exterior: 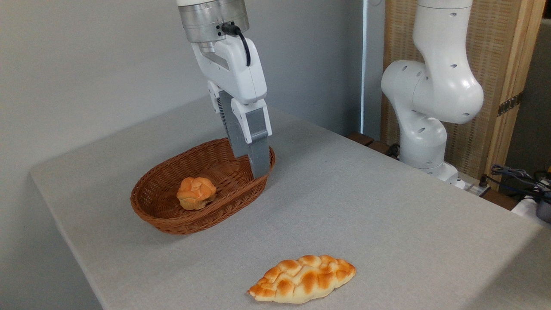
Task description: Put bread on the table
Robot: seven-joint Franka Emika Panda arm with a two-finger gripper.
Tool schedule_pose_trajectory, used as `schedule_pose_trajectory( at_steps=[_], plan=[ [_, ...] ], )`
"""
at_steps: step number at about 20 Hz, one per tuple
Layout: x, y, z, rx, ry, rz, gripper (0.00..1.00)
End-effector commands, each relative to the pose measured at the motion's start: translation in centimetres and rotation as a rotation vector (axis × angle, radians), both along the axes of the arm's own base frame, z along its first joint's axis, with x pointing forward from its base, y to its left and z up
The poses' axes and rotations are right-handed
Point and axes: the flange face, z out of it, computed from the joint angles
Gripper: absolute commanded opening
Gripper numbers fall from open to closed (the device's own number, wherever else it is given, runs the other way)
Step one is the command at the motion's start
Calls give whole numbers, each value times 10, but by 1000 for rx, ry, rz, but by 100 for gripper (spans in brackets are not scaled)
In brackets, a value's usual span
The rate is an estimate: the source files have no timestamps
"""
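Note:
The bread [302, 279], a long braided loaf with toasted brown patches, lies flat on the grey table [370, 202] near its front edge, free of any grip. My gripper [250, 165] hangs well behind it, over the right end of the wicker basket [150, 213]. It is open, fingers pointing down, with nothing between them.
A small round orange bun [196, 193] sits inside the basket. The arm's white base [424, 142] stands off the table's far right edge, with cables [521, 181] beside it. A grey wall runs behind the table.

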Motion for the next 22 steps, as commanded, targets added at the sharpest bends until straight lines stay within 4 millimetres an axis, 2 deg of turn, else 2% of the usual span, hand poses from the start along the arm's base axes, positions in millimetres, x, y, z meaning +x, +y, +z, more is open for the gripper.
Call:
schedule_pose_trajectory(
  at_steps=[1, 3, 7, 8, 20, 22],
  plan=[
    [2, -13, 3, -109, 14, 144, 100],
    [8, -22, 1, -108, 14, 255, 100],
    [9, -67, -9, -114, 28, 232, 100],
    [10, -70, -9, -112, 25, 256, 100],
    [14, -59, -4, -104, -16, 276, 100],
    [18, -54, 4, -111, -34, 285, 100]
  ],
)
